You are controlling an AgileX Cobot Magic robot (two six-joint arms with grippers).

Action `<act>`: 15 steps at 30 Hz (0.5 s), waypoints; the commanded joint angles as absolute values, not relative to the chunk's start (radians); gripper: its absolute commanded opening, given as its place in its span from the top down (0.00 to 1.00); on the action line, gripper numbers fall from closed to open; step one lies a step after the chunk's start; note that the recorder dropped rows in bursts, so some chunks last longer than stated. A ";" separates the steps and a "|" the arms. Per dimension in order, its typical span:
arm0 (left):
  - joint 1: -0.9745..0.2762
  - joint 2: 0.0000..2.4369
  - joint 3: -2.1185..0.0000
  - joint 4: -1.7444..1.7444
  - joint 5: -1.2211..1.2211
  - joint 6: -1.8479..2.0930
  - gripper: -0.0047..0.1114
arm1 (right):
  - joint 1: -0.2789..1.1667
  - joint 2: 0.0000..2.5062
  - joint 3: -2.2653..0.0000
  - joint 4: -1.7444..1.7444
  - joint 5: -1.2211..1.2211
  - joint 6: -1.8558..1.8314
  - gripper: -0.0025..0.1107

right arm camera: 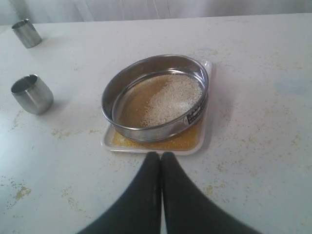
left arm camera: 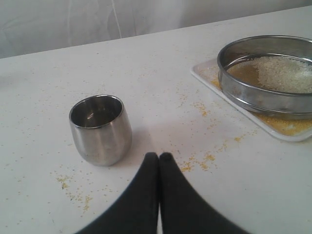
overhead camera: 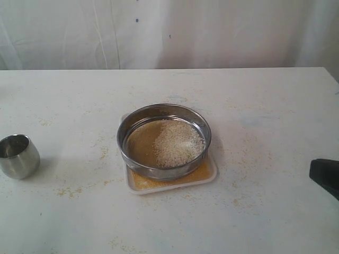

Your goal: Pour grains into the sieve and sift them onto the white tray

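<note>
Looks pretty much done: the sieve [overhead camera: 159, 170] sits on the white tray [overhead camera: 214, 174] mid-desk, pale grains [overhead camera: 177, 143] lie on its mesh, and yellow meal [overhead camera: 159, 183] is already on the tray. The cup [overhead camera: 18, 155] stands empty. The left arm's jaws are almost closed; the right arm's are closed, holding nothing.

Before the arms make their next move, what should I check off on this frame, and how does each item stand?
1. The sieve sits on the white tray: ok.
2. The grains lie inside the sieve, a pale heap on the mesh: ok.
3. The yellow meal is down on the tray: ok.
4. Sifting is finished: cannot tell.
5. The left gripper is almost shut, and the right gripper is shut and holds nothing: ok.
6. The steel cup is upright, empty and apart from the tray: ok.
</note>
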State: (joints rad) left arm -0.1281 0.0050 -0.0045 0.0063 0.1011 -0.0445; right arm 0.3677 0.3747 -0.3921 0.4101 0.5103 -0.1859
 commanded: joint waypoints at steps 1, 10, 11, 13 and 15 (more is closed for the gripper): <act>-0.128 0.000 0.000 0.000 0.098 -0.044 0.96 | 0.368 0.328 -0.386 0.415 0.514 -0.174 0.98; -0.128 0.000 0.000 0.000 0.098 -0.046 0.96 | 0.370 0.319 -0.372 0.403 0.414 -0.160 0.98; -0.128 0.000 0.000 0.000 0.098 -0.046 0.96 | 0.372 0.315 -0.365 0.388 0.384 -0.160 0.98; -0.128 0.000 0.000 0.000 0.098 -0.046 0.96 | 0.372 0.278 -0.330 0.331 0.305 -0.152 0.98; -0.128 0.000 0.000 0.000 0.098 -0.046 0.96 | 0.364 0.221 -0.276 0.253 0.225 -0.123 0.98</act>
State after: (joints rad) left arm -0.1281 0.0050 -0.0045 0.0063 0.1011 -0.0445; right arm 0.3690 0.2838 -0.3349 0.3482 0.3378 -0.1566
